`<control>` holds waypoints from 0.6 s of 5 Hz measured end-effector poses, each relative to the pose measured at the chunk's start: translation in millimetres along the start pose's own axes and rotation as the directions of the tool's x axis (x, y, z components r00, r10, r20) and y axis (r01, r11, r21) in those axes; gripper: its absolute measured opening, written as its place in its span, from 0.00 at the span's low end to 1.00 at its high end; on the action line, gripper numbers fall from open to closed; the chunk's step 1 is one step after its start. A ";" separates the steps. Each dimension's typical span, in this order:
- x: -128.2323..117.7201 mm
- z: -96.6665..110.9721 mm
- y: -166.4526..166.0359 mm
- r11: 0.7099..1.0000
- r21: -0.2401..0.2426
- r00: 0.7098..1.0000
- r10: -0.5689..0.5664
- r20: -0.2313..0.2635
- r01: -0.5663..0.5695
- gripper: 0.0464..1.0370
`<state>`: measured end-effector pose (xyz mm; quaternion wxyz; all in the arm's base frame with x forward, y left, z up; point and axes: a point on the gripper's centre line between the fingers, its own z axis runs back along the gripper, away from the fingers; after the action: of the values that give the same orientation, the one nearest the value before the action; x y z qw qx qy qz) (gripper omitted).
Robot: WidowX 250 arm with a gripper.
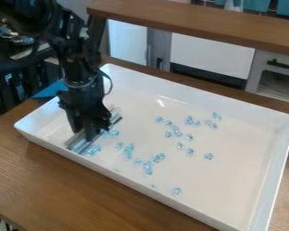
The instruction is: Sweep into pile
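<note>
A: What lies nearest the viewer?
B: A brown wooden table (56, 180), from seven to nine o'clock, twelve being the top edge. On it sits a large white tray (240, 144) with raised walls. Beyond, a wooden ledge (189, 25) crosses from twelve to two o'clock, above pale cupboards (210, 54).

A: And the apparatus?
B: The black arm (74, 58) hangs from eleven o'clock. Its claw (91, 131), at nine o'clock within the tray, appears narrowed on a silvery bar (82, 145), the sweeping tool. The bar slants from eight towards ten o'clock, its lower end close to the tray's wall.

A: What is to be swept?
B: Pale blue beads (148, 168), loosely scattered from mid-tray towards three o'clock, with a lone bead (177, 191) near six. A few lie just beside the bar.

A: How is the stroke best made?
B: Keep the bar's long edge low and level against the tray floor, without pressing hard. Push slowly towards four o'clock, broadside on, so that beads collect ahead of it. Strays may slip round either end; short return strokes from three and six o'clock should close the pile. The lower end must clear the wall, or the bar could twist in the grip.
</note>
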<state>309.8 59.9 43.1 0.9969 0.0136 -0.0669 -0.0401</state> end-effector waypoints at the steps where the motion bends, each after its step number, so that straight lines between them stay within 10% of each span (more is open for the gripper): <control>1: 2.9 0.1 -16.7 1.000 -0.007 1.000 0.014 0.000 -0.014 0.30; 3: 4.8 1.7 -68.3 0.998 -0.062 1.000 -0.016 -0.024 0.014 0.30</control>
<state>309.0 -8.6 43.1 0.9972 -0.0160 -0.0531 -0.0495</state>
